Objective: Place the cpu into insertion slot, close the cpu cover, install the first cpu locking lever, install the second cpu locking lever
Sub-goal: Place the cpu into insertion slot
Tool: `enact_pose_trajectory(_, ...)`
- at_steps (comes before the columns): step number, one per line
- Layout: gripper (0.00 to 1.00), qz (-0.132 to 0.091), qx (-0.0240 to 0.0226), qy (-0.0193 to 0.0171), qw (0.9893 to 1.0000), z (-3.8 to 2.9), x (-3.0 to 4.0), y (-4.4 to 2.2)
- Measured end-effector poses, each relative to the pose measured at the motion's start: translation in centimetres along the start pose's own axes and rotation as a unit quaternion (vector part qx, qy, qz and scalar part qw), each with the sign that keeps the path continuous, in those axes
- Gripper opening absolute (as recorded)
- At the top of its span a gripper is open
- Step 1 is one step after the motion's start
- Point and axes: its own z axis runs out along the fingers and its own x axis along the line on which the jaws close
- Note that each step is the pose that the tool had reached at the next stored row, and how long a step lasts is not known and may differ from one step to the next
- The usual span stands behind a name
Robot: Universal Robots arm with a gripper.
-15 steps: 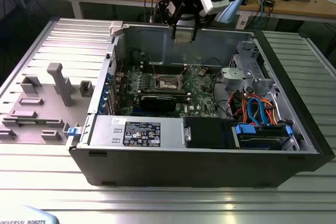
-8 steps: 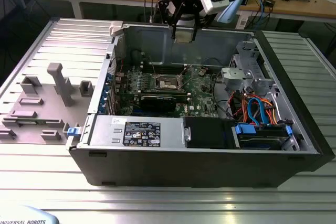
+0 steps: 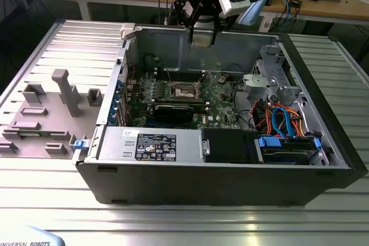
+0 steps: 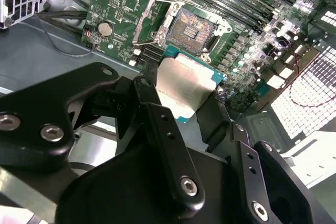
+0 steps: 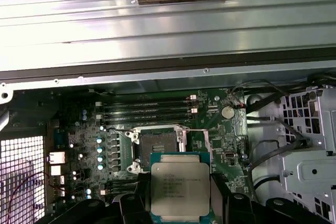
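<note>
Grips the small flat square silver-grey cpu point(image 4: 186, 90) by two opposite edges between the black fingers point(image 4: 211, 118) of the gripper point(image 3: 203, 34), narrowed onto it. Hangs well above the square silver-rimmed insertion slot point(image 5: 156, 145) on the green motherboard point(image 5: 210, 145), pin field bare. Calls, by judgement, for a level descent, edges square to the rim, notches matched, no sideways slide across the pins.

We see a ribbed metal table point(image 3: 173, 223) spanning the scene. At its centre rests a computer case point(image 3: 219, 185), open side up. Just beside the case, on the exterior view's left, lies a flat grey panel point(image 3: 34, 113) bearing upright grey blocks. A pale object point(image 3: 29, 237) sits at the near left corner.
</note>
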Motion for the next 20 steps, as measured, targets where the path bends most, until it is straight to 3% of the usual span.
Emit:
enact_pose_trajectory(8, 0.54, 0.044, -0.0004, -0.0039, 0.999, 0.0, 0.0, 0.0)
enact_pose_trajectory(14, 0.54, 0.045, -0.0003, -0.004, 0.999, 0.0, 0.0, 0.0)
enact_pose_trajectory(20, 0.54, 0.089, -0.0011, -0.0079, 0.996, 0.02, 0.0, 0.0)
